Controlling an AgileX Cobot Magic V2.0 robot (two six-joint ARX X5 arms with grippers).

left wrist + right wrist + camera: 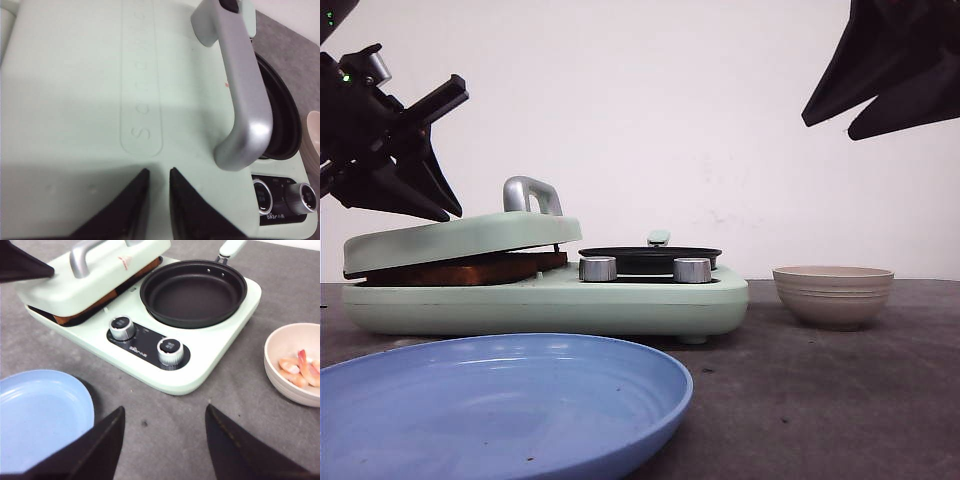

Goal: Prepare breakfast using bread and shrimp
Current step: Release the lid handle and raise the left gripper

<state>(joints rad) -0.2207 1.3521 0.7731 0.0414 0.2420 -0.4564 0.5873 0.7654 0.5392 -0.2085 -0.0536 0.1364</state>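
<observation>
On the dark grey table (840, 400) stands a pale green breakfast maker (620, 305) with a hinged lid (460, 238) on its left part and a round black pan (192, 292) on its right part. Under the lid, which does not lie fully flat, the bread (470, 270) is pressed; only its toasted brown edge shows in the gap, so I cannot tell how many slices are inside. A silver handle (240, 85) rises from the top of the lid, and two silver knobs (170, 351) sit on the front of the machine below the pan. The left gripper (157, 182) hangs just above the lid, near the side of the handle; its two black fingertips (135, 192) stand almost together with only a thin gap between them, and nothing is held there. From the wrist view I cannot tell if the tips touch the lid surface. The right gripper (165, 440) is high above the table, in front of the machine, with its fingers spread wide and empty. To the right of the machine, apart from it, there is a beige ribbed bowl (833, 296), and the shrimp (299, 371) lie inside it as a few orange-pink curled pieces. A blue plate (500, 405) rests on the table at the front left, close to the camera.
</observation>
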